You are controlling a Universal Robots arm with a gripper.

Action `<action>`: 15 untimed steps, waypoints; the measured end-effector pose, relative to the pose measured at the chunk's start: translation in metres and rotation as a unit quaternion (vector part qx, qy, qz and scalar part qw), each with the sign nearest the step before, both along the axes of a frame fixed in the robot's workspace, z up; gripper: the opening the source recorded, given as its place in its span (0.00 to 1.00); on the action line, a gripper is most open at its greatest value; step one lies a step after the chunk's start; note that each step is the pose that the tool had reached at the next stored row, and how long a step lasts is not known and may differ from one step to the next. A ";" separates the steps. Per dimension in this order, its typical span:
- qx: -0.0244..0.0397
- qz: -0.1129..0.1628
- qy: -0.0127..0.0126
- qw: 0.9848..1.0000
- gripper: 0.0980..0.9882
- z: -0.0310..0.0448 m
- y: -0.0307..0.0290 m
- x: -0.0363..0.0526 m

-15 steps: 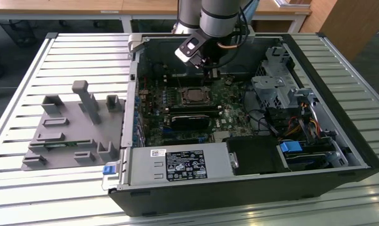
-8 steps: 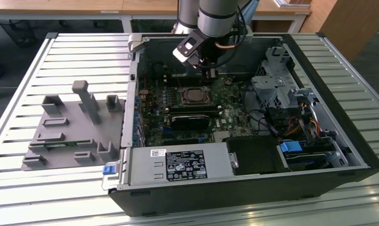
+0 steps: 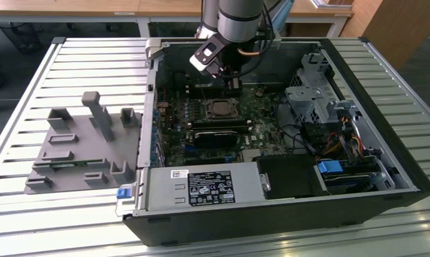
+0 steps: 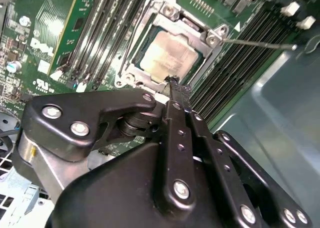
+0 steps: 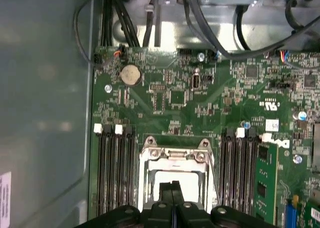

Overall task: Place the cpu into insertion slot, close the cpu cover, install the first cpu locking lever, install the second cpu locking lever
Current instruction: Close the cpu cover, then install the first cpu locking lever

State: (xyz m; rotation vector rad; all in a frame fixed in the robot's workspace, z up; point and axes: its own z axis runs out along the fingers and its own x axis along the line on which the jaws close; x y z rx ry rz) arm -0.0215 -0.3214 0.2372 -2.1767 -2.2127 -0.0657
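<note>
**The chip sits in its slot, with the claw right above it**

A tabletop [image 3: 72, 59] made of long silver slats holds everything here. On it lies a big black computer case [image 3: 286, 217] with its side open, so you can look inside. Beside the case, on the exterior view's left, sits a grey plastic holder [image 3: 79, 144] with blocks sticking up. The robot arm [image 3: 236, 16] comes down into the case from above.

A green board [image 5: 175, 102] covers the bottom of the case. Long black memory slots [image 5: 115, 168] run along two sides of the insertion slot [image 3: 208, 110], which is in the middle of the board.

The claw [image 4: 173, 80] hangs low over one edge of the insertion slot. Its two black fingers [image 5: 167, 190] are pressed together with nothing between them. The tip is very close to the rim, but it is hard to tell if it touches.

The cpu cover [image 4: 176, 21] is a thin silver frame, and it lies flat and closed over the slot. The cpu [image 4: 167, 55] is already inside. Its dull silver face shows through the hole in the cover in both wrist views.

A thin metal rod [image 4: 260, 43] starts at one corner of the cover and reaches out over the memory slots. A small round silver battery [image 5: 131, 74] sits further off on the board.
</note>
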 end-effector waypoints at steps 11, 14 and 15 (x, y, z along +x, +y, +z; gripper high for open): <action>0.000 0.000 0.000 1.000 0.01 0.0000 0.0000 -0.0086; 0.000 0.000 0.000 1.000 0.01 0.0000 0.0000 -0.0087; 0.000 0.000 0.000 1.000 0.01 0.0000 0.0000 -0.0087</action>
